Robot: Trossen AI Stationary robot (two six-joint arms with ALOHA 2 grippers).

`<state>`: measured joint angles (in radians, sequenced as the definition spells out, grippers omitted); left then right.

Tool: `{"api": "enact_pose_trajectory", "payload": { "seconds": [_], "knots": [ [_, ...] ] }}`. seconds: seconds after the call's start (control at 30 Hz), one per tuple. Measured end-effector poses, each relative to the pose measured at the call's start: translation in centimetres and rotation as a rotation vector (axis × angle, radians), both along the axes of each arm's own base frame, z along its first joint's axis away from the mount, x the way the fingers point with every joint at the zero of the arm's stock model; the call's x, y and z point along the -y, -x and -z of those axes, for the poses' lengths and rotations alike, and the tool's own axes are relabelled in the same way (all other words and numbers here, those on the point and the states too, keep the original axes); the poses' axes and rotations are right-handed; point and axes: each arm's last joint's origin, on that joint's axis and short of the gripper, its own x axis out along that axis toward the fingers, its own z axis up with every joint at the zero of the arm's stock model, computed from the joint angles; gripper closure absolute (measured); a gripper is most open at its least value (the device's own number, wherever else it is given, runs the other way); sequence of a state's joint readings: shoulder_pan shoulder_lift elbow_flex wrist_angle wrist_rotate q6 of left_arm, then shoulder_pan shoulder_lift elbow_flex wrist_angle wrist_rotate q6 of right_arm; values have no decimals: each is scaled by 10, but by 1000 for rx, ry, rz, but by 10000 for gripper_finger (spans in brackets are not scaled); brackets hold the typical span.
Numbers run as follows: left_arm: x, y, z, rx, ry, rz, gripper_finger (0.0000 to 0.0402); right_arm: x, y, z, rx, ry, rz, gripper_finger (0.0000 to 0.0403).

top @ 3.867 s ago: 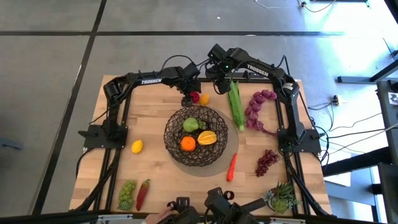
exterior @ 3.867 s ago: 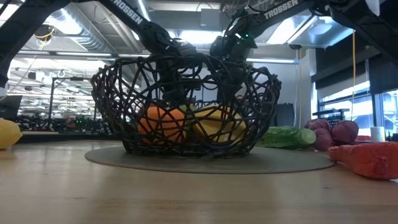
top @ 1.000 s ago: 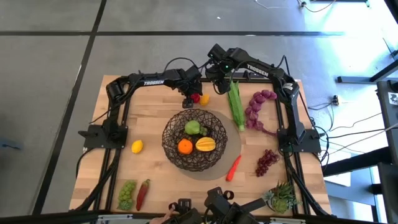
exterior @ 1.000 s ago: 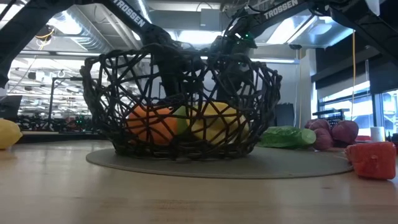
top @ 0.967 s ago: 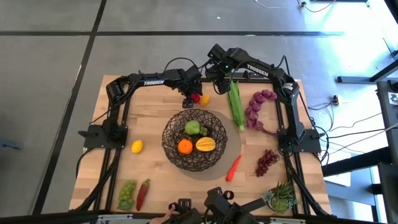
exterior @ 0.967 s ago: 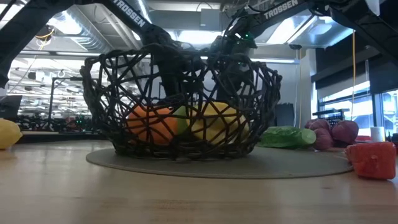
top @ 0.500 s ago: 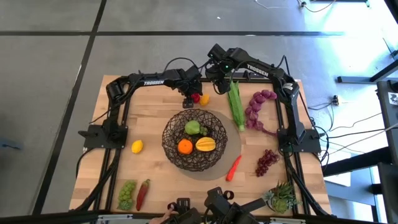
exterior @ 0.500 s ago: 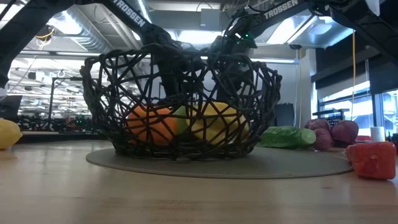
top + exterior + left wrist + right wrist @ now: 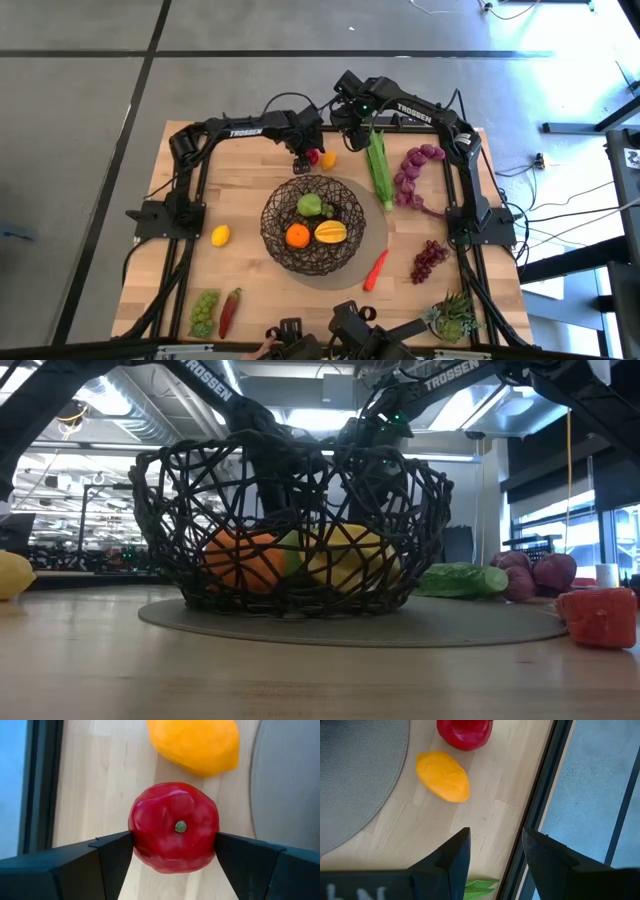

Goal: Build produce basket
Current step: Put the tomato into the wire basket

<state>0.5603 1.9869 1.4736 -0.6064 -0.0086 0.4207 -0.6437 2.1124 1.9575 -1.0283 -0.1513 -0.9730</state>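
Note:
The dark wire basket (image 9: 313,226) sits on its grey mat (image 9: 372,240) at mid-table and holds a green apple (image 9: 310,205), an orange (image 9: 297,236) and a yellow star fruit. Behind it, near the far edge, my left gripper (image 9: 304,160) stands over a red apple (image 9: 174,833), shut on it. An orange-yellow fruit (image 9: 194,743) lies just beside that apple. My right gripper (image 9: 492,845) hangs open above the far edge (image 9: 350,128), touching nothing. In the low view the basket (image 9: 290,525) hides both grippers' fingers. My left gripper pinches the red apple between its two fingers (image 9: 117,852), one on each side of its widest part (image 9: 137,832). The fingers come from above, pointing down, and the apple's stem (image 9: 180,826) faces up between them. Whether the apple still rests on the table does not show.
A green leafy stalk (image 9: 378,168), purple produce (image 9: 412,172), dark grapes (image 9: 430,260) and a red pepper lie right of the basket. A lemon (image 9: 220,236), green grapes (image 9: 205,312) and a red chilli (image 9: 229,312) lie to its left. A succulent (image 9: 452,318) stands at the near right corner.

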Motion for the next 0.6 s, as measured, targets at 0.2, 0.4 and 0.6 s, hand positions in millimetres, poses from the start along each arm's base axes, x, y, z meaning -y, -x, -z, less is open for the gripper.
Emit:
{"api": "enact_pose_trajectory", "payload": {
  "seconds": [0.2, 0.4, 0.6],
  "knots": [
    [0, 0, -3, 10, -11, -6, 148, 0, 0, 0, 0, 0, 1, 226],
    [0, 1, -3, -3, -3, -6, 148, 1, -1, -1, 17, 13, 1, 226],
    [1, 2, -2, -11, 2, -6, 148, 2, -3, -2, 33, 25, 1, 226]
  ]
}}
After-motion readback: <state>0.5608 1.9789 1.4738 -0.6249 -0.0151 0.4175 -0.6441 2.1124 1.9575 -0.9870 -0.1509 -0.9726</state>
